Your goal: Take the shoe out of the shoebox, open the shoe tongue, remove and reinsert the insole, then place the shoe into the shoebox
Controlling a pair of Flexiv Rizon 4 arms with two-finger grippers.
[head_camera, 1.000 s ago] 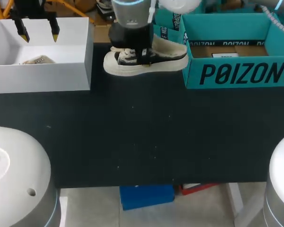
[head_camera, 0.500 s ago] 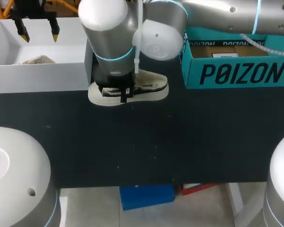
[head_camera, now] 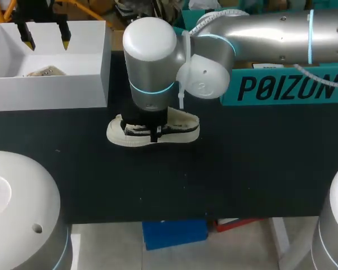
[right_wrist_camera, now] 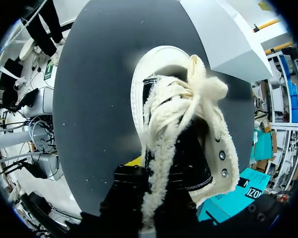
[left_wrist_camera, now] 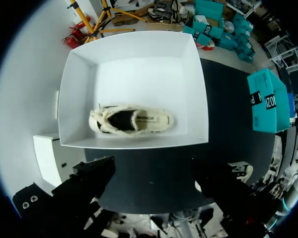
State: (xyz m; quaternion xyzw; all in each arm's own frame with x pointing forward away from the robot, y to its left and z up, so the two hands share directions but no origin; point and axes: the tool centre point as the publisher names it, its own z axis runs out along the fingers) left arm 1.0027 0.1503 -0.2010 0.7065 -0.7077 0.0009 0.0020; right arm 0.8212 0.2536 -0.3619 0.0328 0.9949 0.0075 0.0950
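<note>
The right gripper (head_camera: 153,125) sits on the middle of the cream and black fleece-lined canvas shoe (head_camera: 181,128), which it is lowering sole down, just above the black table (head_camera: 214,180), a little toward 11 o'clock from the table's centre, toe pointing to 9 o'clock. In the right wrist view the shoe's collar fills the gap between the fingers. One yellow tip shows against its side and the other is buried in fleece, so the gripper appears to be pinching the shoe rather than merely straddling it.

The teal cardboard shoebox (head_camera: 281,89) stands at 2 o'clock, well apart from the shoe. At 10 o'clock the left gripper (head_camera: 45,39) hangs with its fingers spread over the white open cardboard box (head_camera: 50,90), which holds a second cream shoe (left_wrist_camera: 131,120).

The take-out step looks nearly finished. Next comes opening the tongue, which lies under the fluffy cream laces (right_wrist_camera: 188,99). That probably calls for releasing the shoe, then one arm steadying it while the other pulls the tongue toward the toe.
</note>
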